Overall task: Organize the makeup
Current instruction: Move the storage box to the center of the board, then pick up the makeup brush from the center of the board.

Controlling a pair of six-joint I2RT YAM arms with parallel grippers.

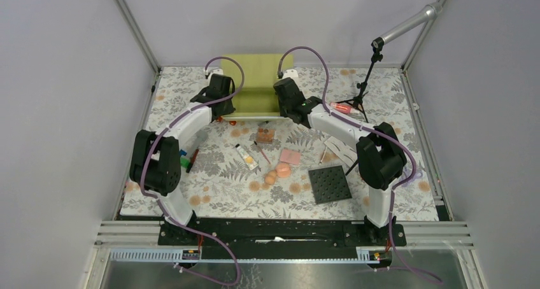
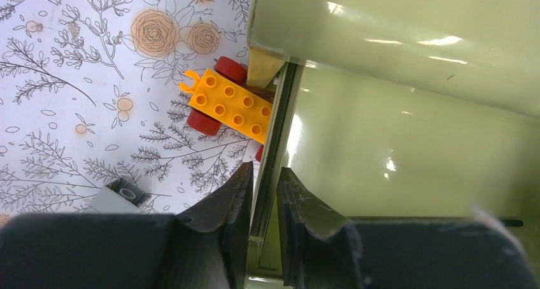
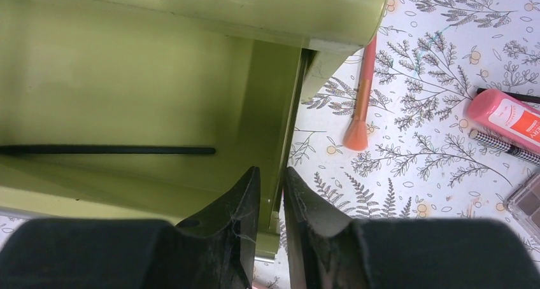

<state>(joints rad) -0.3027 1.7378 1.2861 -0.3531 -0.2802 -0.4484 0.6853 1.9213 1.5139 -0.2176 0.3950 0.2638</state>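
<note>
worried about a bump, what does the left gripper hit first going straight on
Likely the green box, whose side wall sits between the left gripper's jaws; the orange toy car lies just beside that line.

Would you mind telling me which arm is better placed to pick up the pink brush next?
Right, probably. The right gripper straddles the right wall of the green box, and the pink brush lies just outside that wall. The left gripper is at the opposite wall, beside the toy car.

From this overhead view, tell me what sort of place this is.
Probably a lab robot cell: two arms bolted to a floral-covered table, grey walls on metal framing, a tripod stand far right.
</note>
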